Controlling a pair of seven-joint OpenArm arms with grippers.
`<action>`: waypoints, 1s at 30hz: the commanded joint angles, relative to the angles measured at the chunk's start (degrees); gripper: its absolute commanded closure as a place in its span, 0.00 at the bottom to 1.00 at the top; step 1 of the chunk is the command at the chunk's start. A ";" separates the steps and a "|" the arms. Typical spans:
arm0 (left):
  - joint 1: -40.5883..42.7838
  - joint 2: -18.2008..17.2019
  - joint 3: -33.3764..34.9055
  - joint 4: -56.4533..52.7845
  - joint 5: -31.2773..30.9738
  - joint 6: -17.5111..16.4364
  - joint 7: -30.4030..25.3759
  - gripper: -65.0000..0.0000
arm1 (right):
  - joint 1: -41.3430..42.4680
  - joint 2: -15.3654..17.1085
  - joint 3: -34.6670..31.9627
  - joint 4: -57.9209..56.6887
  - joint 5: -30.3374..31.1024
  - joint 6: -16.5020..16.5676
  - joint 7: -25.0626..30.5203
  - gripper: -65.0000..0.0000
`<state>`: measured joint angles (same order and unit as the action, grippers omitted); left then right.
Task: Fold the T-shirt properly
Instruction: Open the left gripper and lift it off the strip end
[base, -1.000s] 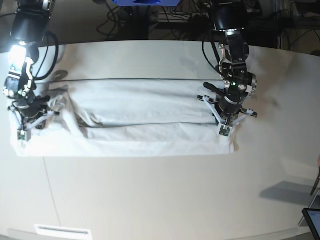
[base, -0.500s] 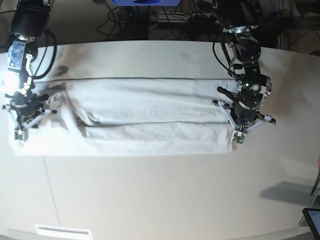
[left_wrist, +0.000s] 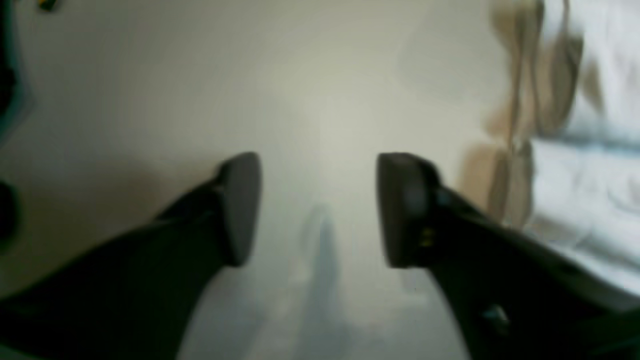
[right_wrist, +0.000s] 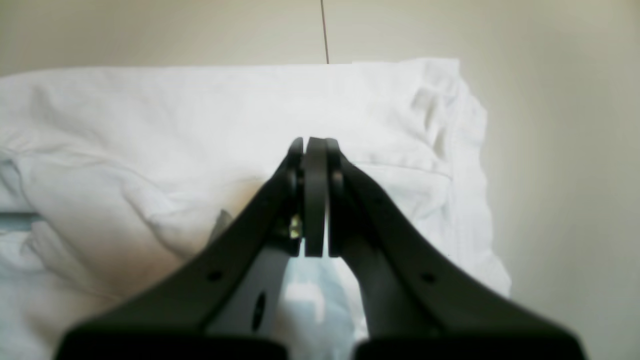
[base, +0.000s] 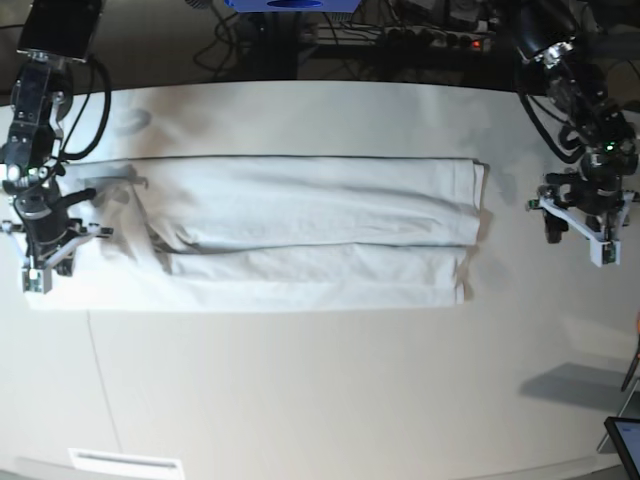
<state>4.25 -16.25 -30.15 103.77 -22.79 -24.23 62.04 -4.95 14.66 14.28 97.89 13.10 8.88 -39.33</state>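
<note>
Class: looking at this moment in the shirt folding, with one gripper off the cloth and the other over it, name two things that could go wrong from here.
1. The T-shirt is bunched and wrinkled at the end under the right gripper, whose jaws are shut; folding on may lock those creases in.
2. The left gripper is open over the bare table, beside the shirt's other end, so that end lies unheld and could drag or skew.

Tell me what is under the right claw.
The T-shirt lies under the shut right claw, its crumpled end on the tabletop. The claw's fingers cover the cloth directly below, so a pinch cannot be seen.
</note>
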 joint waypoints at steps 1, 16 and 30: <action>0.54 -2.08 -0.57 0.89 -4.51 -0.43 -0.81 0.31 | 0.69 0.77 0.35 1.06 0.22 -0.31 1.40 1.00; -1.66 -5.24 2.68 -16.25 -20.60 -10.72 -1.07 0.04 | -3.97 -1.60 -0.09 6.51 0.13 -0.31 1.49 1.00; -1.83 -2.78 2.15 -16.69 -20.86 -15.77 -1.07 0.04 | -4.85 -1.60 -0.17 6.16 0.13 -0.31 1.49 1.00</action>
<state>3.18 -18.04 -27.75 86.32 -42.39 -39.48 61.87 -10.48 12.29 13.85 103.24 13.10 8.51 -39.31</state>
